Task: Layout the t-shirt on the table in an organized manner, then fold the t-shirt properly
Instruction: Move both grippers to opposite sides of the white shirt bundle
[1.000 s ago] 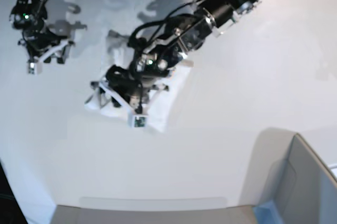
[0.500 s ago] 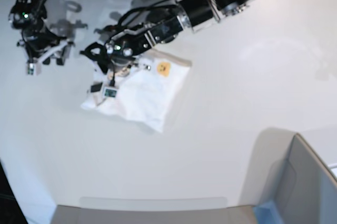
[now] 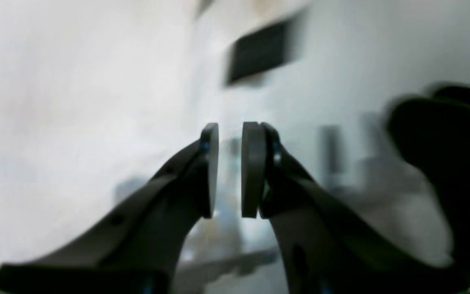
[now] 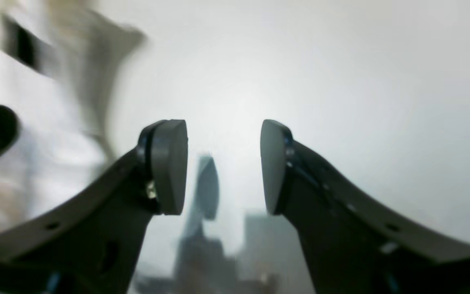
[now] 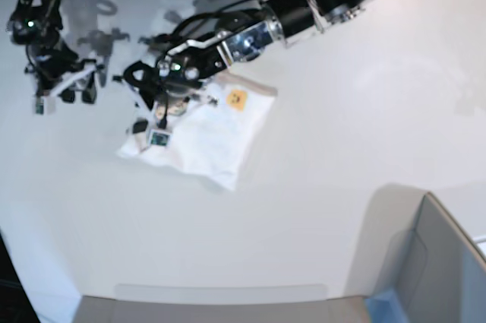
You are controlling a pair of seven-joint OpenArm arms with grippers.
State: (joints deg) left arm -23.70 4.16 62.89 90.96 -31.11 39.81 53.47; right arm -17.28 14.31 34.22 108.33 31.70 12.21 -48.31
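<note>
My desk point(image 5: 319, 186): large, plain white, smooth, curved far edge. T-shirt point(image 5: 205, 137) lies directly on it, left of centre in base view, spread mostly flat as wrinkled white sheet, small yellow-orange print patch facing up near far corner. Grey box point(image 5: 440, 270) sits at near right corner. Arm shadows fall across far left part of desk.
</note>
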